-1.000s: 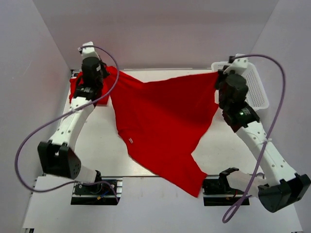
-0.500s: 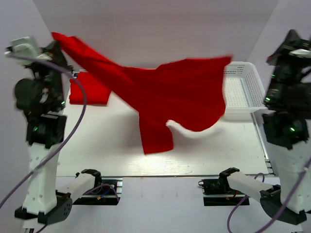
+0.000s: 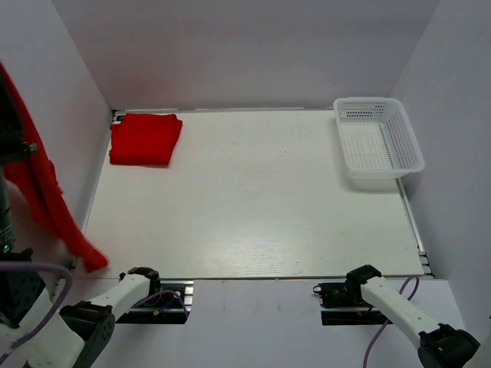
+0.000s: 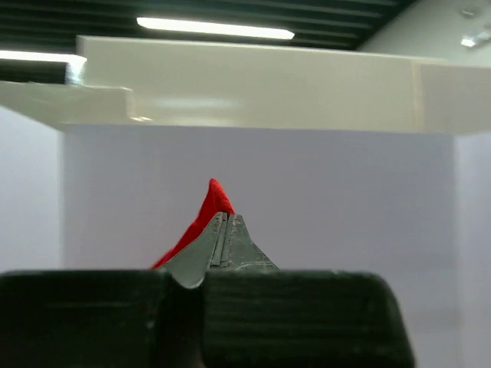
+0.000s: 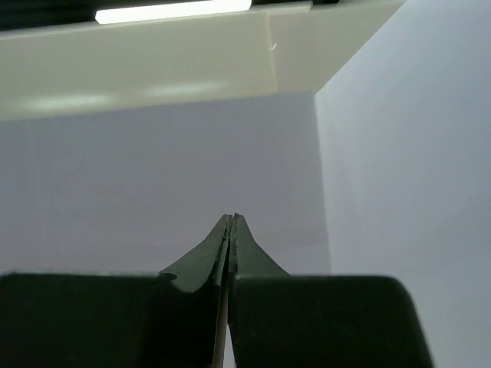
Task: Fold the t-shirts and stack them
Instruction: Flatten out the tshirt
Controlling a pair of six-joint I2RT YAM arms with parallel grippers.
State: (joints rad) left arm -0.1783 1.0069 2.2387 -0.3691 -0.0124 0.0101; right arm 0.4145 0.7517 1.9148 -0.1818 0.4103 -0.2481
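Left gripper (image 4: 223, 230) pinching red t-shirt (image 3: 46, 195), right gripper (image 5: 231, 230) pressed together empty, folded t-shirt (image 3: 144, 138) on table (image 3: 253, 199).

Top view: bright, soft, even light from above. The white worktop (image 3: 253, 192) has a mild sheen near its front edge and carries only faint shadows. The red shirt (image 3: 46, 199) hanging at the far left looks slightly blurred.

Left wrist view: a strip light (image 4: 215, 28) glares white at the top. The left claw (image 4: 226, 230) is dark, underlit and soft.

Right wrist view: a second strip (image 5: 173, 11) glares overhead. The right claw (image 5: 230, 230) is dim against evenly lit walls.
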